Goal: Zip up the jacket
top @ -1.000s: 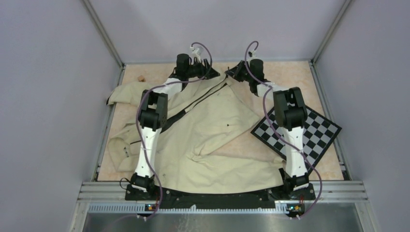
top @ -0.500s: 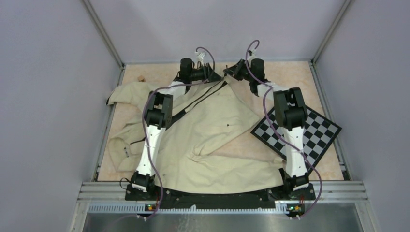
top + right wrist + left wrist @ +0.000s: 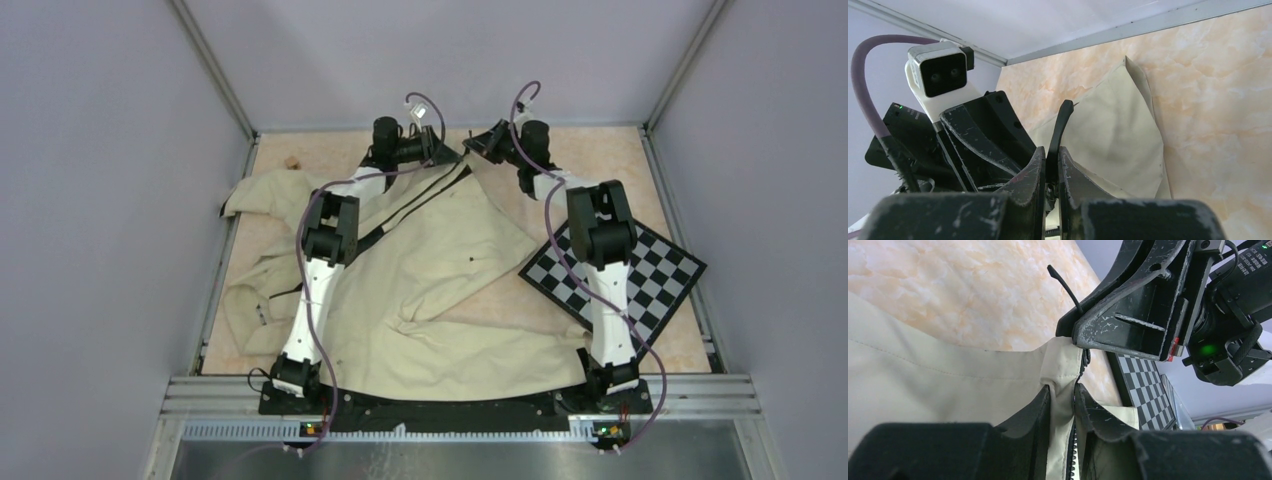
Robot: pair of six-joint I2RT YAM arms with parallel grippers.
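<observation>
Matt, wrinkled cloth jacket (image 3: 450, 270) on smooth marbled table (image 3: 600, 160)

The jacket (image 3: 440, 270) lies spread over the table (image 3: 600, 160), from its centre out to 9 and 6 o'clock. A checkerboard (image 3: 660, 275) lies at 3 o'clock, just beside the jacket's edge. At 12 o'clock the left gripper (image 3: 445, 155) and right gripper (image 3: 476, 150) meet on the jacket's top end.
</observation>
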